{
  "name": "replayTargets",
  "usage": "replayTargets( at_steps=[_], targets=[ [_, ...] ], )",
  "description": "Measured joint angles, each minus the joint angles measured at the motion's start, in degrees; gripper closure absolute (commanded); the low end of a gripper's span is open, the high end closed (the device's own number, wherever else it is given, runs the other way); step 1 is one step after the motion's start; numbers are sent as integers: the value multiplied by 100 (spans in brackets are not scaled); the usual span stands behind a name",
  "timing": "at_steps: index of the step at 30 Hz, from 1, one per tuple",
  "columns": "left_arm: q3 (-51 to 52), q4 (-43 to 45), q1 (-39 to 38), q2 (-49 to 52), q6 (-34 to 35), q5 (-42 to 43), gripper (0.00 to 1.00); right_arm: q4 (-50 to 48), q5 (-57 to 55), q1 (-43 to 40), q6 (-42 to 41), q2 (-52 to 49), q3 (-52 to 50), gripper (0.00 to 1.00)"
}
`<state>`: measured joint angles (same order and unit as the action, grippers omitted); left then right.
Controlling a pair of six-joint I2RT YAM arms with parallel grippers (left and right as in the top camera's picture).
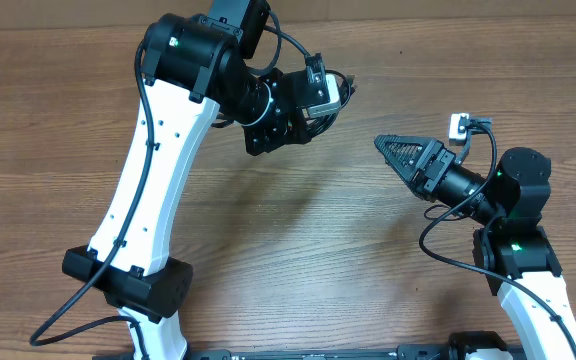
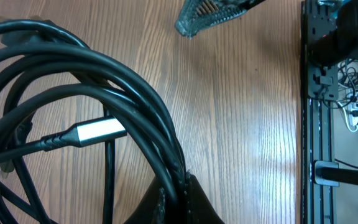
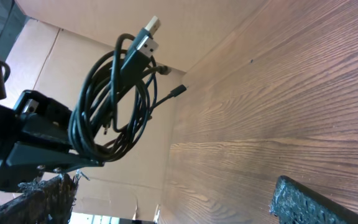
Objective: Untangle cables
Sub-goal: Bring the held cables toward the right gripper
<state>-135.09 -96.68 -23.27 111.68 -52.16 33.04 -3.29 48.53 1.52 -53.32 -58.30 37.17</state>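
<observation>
The cables (image 2: 129, 81) are a looped bundle of thin black cords with a silver-tipped plug (image 2: 98, 130). My left gripper (image 2: 182, 193) is shut on the bundle's strands and holds it off the table. In the overhead view the left gripper (image 1: 313, 105) is at the upper middle, with cable loops (image 1: 342, 88) showing past it. In the right wrist view the cables (image 3: 114, 106) hang from the left gripper (image 3: 39, 146), plug ends sticking up. My right gripper (image 1: 396, 150) is open and empty, apart from the bundle on its left, pointing towards it.
The wood-grain table (image 1: 298, 250) lies under both arms. Cardboard walls (image 3: 123, 25) stand behind the table. The right gripper's tip (image 2: 207, 15) shows at the top of the left wrist view. A black rail (image 2: 312, 112) with wiring runs along the table's edge.
</observation>
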Motion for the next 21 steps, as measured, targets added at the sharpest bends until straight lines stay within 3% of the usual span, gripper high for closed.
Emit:
replayTargets(
  at_steps=[21],
  targets=[
    [177,-15,0,0,127,-96,96,0,98,0,195,0,0,0]
  ],
)
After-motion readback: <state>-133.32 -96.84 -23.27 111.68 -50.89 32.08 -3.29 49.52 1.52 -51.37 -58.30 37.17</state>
